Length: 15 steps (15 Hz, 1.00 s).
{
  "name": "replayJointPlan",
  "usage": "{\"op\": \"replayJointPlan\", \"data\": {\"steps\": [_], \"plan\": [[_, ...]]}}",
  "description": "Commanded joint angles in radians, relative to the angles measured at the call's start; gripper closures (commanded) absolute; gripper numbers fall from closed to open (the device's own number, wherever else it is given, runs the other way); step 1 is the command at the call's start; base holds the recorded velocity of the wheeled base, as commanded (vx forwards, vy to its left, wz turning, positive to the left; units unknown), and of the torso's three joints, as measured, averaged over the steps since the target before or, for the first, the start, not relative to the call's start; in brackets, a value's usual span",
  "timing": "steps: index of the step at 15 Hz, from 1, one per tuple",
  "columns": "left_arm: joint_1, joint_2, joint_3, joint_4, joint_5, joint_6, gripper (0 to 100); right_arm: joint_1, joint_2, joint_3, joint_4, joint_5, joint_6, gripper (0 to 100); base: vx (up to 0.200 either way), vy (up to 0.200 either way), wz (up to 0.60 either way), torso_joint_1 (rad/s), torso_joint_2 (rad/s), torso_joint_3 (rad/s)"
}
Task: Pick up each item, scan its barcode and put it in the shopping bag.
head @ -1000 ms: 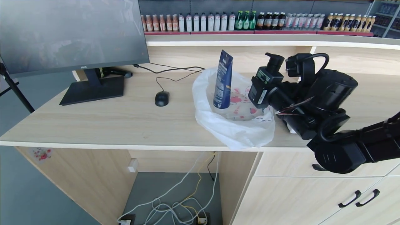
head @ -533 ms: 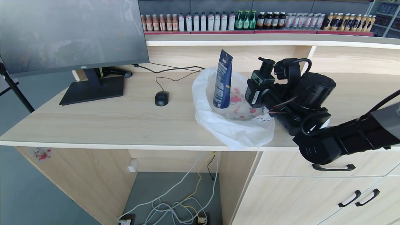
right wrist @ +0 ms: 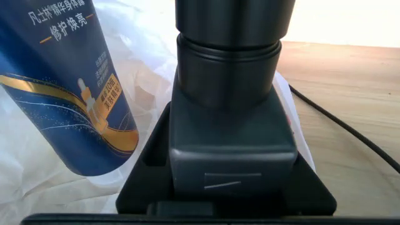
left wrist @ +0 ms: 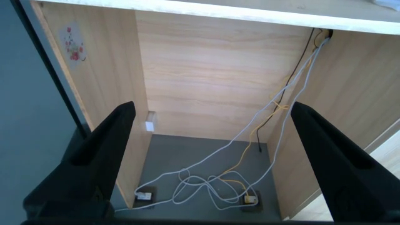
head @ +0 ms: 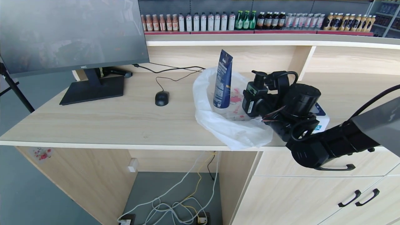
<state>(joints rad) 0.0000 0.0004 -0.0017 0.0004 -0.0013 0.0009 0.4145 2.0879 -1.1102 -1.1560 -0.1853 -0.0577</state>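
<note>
Late in the delivery, right end effector (head: 261,101): clamped on the black pump-top plastic bottle (head: 252,93), upright, down in the white plastic shopping bag (head: 231,131) on the pale wooden bench (head: 125,118).
Left end effector (left wrist: 212,112): fingers spread wide, nothing in them, facing the cables (left wrist: 250,150) under the bench.
Neighbour: tall dark-blue squeeze tube (head: 222,79) standing upright in the bag, just beside the bottle.
Risk: withdrawing could nudge that tube over, or snag the limp bag rim.

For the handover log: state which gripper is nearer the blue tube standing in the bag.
Right. The right gripper, shut on a black pump bottle, sits beside the blue tube at the shopping bag. The left gripper hangs low, facing the recess under the counter.
</note>
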Motion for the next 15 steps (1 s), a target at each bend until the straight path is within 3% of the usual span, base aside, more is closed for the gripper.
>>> {"op": "replayJointPlan", "data": {"steps": [1, 15], "plan": [[0.000, 0.000, 0.000, 0.000, 0.000, 0.001, 0, 0.001, 0.011, -0.007, 0.004, 0.000, -0.005, 100, 0.000, 0.000, 0.00, 0.000, 0.00, 0.000], [0.000, 0.000, 0.000, 0.000, 0.000, 0.001, 0, 0.009, 0.018, 0.044, 0.007, 0.000, -0.005, 100, 0.000, 0.000, 0.00, 0.000, 0.00, 0.000]]}}
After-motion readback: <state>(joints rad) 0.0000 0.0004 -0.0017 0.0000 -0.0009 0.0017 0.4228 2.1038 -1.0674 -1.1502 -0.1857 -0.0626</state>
